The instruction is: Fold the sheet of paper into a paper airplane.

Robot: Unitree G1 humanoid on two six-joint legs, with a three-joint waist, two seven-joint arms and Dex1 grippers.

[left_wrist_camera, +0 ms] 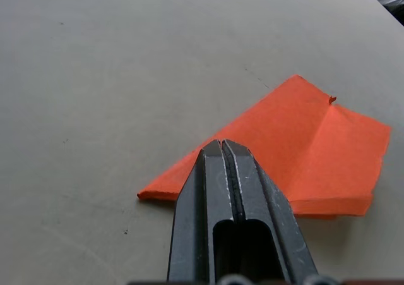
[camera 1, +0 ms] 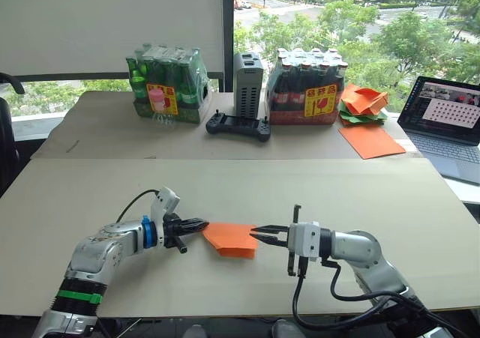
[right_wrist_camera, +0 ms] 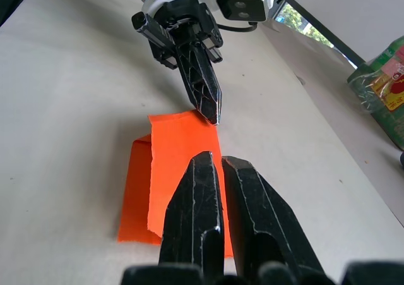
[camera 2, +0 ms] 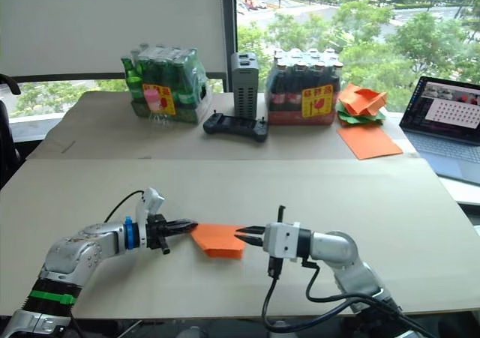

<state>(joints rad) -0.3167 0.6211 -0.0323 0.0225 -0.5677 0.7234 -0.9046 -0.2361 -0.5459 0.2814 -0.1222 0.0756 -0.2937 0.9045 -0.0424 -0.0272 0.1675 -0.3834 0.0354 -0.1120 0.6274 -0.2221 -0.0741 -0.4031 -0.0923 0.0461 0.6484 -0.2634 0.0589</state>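
Mid-fold: paper point(camera 1: 231, 238) lying partly folded on surface point(camera 1: 300, 188), pinned between closed left pincer point(camera 1: 201, 224) and slightly open right pincer point(camera 1: 257, 233); next, probably pressing the crease.

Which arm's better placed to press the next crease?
Probably right. The right gripper, jaws slightly open, sits over the folded paper; the left gripper, shut, only touches its corner.
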